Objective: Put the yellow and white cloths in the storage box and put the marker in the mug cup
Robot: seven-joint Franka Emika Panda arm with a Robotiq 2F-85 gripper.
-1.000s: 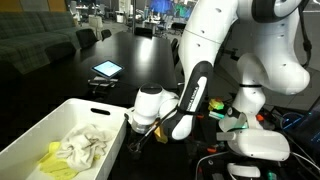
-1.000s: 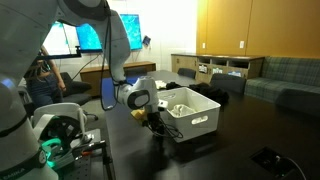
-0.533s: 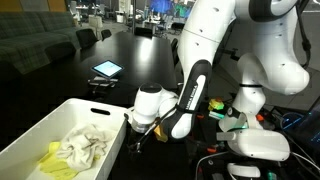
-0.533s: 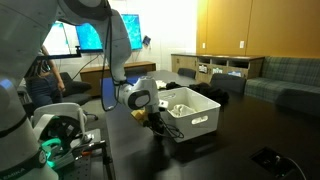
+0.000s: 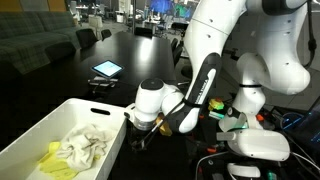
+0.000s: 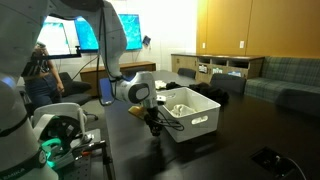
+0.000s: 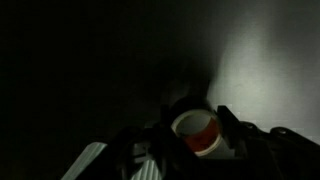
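Observation:
In the wrist view a mug cup [image 7: 197,132] with a white rim and a red-orange inside sits between the two dark fingers of my gripper [image 7: 197,136], which press on its sides. The gripper [image 5: 137,138] hangs low over the black table, beside the long side of the white storage box [image 5: 62,112]. A pale yellow cloth [image 5: 54,161] and a white cloth [image 5: 86,144] lie crumpled inside that box. In an exterior view the gripper [image 6: 152,122] is beside the box's [image 6: 196,124] long side. The marker is out of view.
A lit tablet [image 5: 106,69] lies farther back on the black table. The robot's base with cables and green lights [image 5: 250,140] stands close on one side. Chairs and a sofa [image 6: 290,75] stand beyond the table.
The jaws have closed in on the mug cup. The wrist has since risen slightly and the gripper has turned a little, still beside the box's long side.

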